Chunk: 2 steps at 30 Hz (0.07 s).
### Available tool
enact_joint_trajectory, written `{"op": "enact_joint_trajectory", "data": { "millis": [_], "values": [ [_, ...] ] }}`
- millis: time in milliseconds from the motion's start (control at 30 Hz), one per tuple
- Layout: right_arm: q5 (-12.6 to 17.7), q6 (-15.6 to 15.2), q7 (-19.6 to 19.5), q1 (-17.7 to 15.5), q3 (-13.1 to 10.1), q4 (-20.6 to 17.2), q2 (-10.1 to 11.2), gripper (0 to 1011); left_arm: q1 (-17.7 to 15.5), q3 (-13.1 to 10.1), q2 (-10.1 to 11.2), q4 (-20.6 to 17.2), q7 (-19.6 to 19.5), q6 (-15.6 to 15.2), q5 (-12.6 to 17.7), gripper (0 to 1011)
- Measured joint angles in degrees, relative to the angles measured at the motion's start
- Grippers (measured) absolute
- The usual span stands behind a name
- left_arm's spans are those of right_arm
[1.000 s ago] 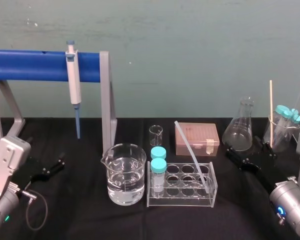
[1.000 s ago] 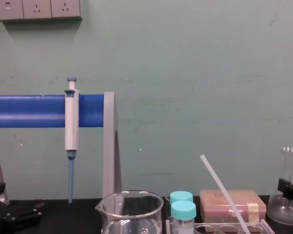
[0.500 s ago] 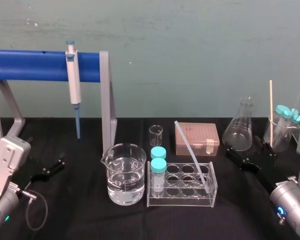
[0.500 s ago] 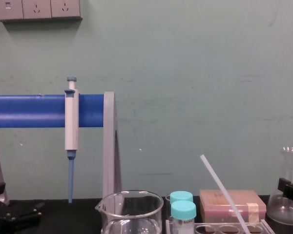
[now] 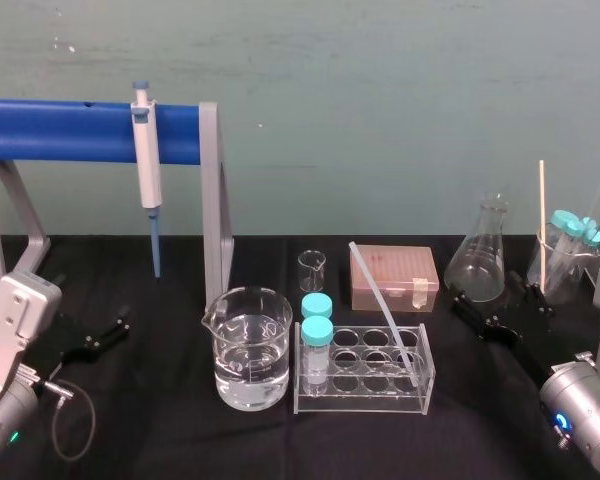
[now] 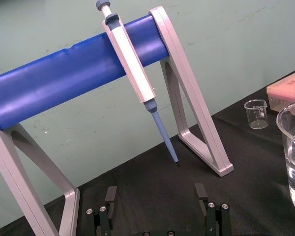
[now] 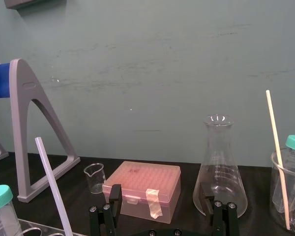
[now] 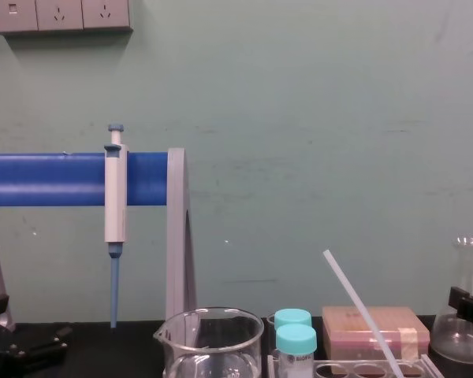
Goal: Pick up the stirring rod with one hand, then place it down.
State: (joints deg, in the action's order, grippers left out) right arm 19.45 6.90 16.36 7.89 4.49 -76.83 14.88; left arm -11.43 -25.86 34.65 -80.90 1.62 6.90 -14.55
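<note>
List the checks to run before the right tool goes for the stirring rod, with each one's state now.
1. Stirring rod located, leaning tilted in the tube rack: ok.
2. Right tool open: ok.
3. Right tool empty: ok.
4. Rod's upper end free above the rack for a grasp: ok.
5. Path to the rod past the flask and pink box: cannot tell.
6. Left tool open, low at the left, apart from the glassware: ok.
</note>
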Motion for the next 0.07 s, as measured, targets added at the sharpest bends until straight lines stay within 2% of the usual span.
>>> {"op": "enact_joint_trajectory", "data": {
  "millis": [67],
  "values": [
    [0.0, 0.0, 0.0, 0.0, 0.0, 0.0, 0.0, 1000, 0.0, 0.0, 0.0, 0.0, 0.0, 0.0, 0.0, 1000]
  ]
}}
